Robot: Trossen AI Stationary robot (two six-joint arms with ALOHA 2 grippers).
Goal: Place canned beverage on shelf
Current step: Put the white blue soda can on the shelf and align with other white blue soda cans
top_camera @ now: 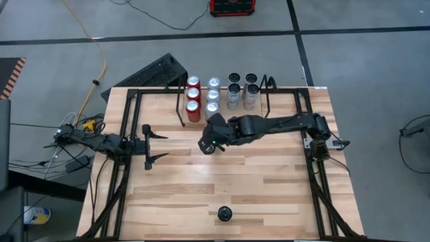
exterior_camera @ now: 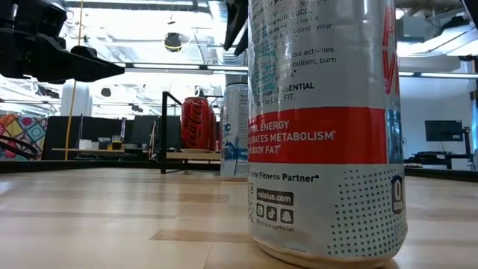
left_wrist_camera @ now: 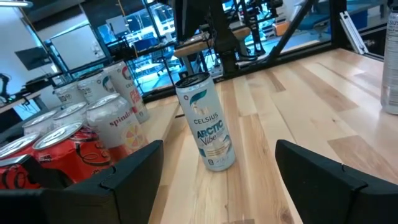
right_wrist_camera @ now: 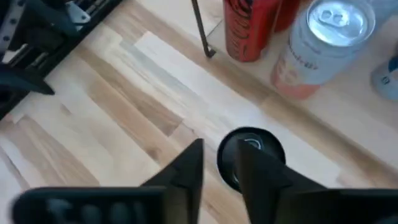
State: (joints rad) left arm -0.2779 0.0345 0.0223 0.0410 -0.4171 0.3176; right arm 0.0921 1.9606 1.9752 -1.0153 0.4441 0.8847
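Observation:
A white-and-teal Celsius can [left_wrist_camera: 208, 121] stands upright on its base on the bare wood mid-table [top_camera: 206, 148], in front of the shelf; it also shows in the low view [exterior_camera: 234, 131]. My right gripper [top_camera: 205, 143] hangs just above the can, pointing down. Its fingers stand a narrow gap apart [right_wrist_camera: 217, 155], and the can's top [right_wrist_camera: 249, 146] shows beyond one finger. The shelf [top_camera: 180, 107], a low black wire rack at the far edge, holds red cans [top_camera: 193, 101] and several silver ones [top_camera: 213, 94]. My left gripper [top_camera: 164, 146] waits open at the left, facing the can [left_wrist_camera: 219, 146].
Another Celsius can [top_camera: 224, 214] stands near the table's front edge, close to the low camera [exterior_camera: 325, 127]. Black tubular rail frames run along the table's left [top_camera: 121, 175] and right [top_camera: 322, 181] sides. Bare wood lies between the mid-table can and the front can.

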